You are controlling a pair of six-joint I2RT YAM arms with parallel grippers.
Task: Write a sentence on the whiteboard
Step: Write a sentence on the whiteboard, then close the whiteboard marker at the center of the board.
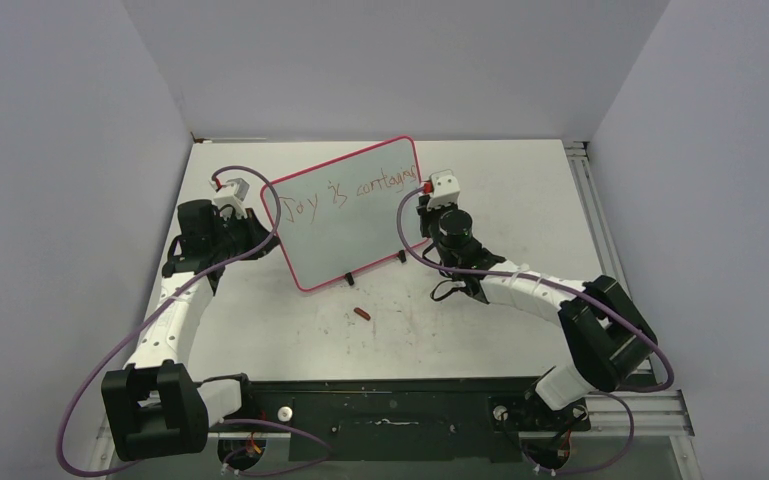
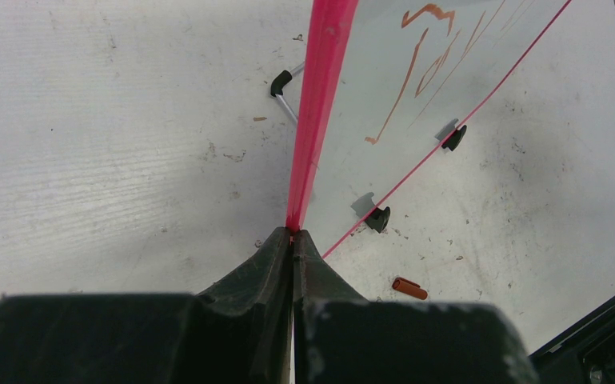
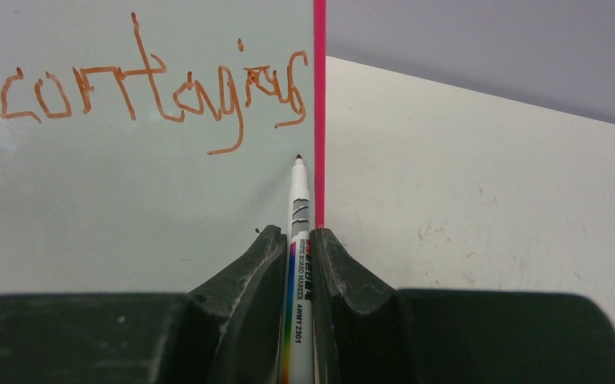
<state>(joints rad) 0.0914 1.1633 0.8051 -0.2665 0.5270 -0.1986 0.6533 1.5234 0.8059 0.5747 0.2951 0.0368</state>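
Observation:
The whiteboard [image 1: 350, 240] stands tilted at mid-table on black feet, framed in thin pink. Along its top edge runs the sentence [image 1: 355, 192], reddish-brown handwriting reading "Joy is contagious". My left gripper [image 1: 268, 228] is shut on the board's left frame edge; in the left wrist view its tips [image 2: 293, 234] pinch the pink frame [image 2: 320, 104]. My right gripper [image 1: 426, 205] is shut on a white marker [image 3: 298, 200]. The marker's tip sits just below the last letters of the sentence [image 3: 160, 92], beside the right frame [image 3: 319, 120]; whether it touches the whiteboard [image 3: 128, 200] I cannot tell.
An orange-brown marker cap [image 1: 362, 315] [image 2: 409, 289] lies on the scuffed tabletop in front of the board. The board's black feet [image 2: 378, 218] and a rear wire leg [image 2: 284, 88] rest on the table. Grey walls close in the back and sides.

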